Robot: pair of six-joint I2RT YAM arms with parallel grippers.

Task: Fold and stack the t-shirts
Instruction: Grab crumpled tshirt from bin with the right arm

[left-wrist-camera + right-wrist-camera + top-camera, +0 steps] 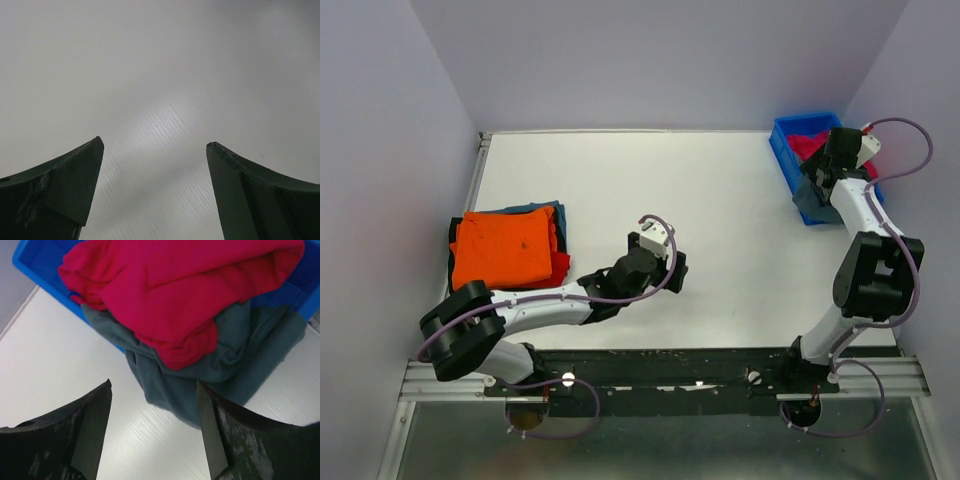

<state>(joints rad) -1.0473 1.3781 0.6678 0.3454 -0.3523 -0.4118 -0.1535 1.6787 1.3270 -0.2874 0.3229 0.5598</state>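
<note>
White tabletop (720,200) is filling the view between pale lilac walls (380,150), and the job is splitting into two ends. At the left edge the folded pile is sitting square. The orange tee (505,248) is lying flat on top, the red tee (560,268) is peeking out at its near-right corner, the blue tee (535,208) is showing along the far side, and the black tee (454,232) is edging out at the left. Stacking them there looks like a way of keeping the middle of the table free for folding.

That is where the left gripper (155,145) is hovering, apart from the pile. Its fingers are spread and holding nothing, with only bare table beneath. It seems to be parked ready to help flatten whatever arrives.

The right arm is reaching to the blue bin (782,150) in the far right corner. The right gripper (152,385) is also gaping wide and gripping nothing. It is pointing down at the grey-blue tee (240,350), which is spilling over the bin's wall onto the table. The crimson-pink tee (200,285) is lying bunched on top of it inside the bin.

That hanging flap looks like the easiest thing to pinch. The crimson-pink tee is weighing on the same cloth, though, so a pull may be dragging both out together.
</note>
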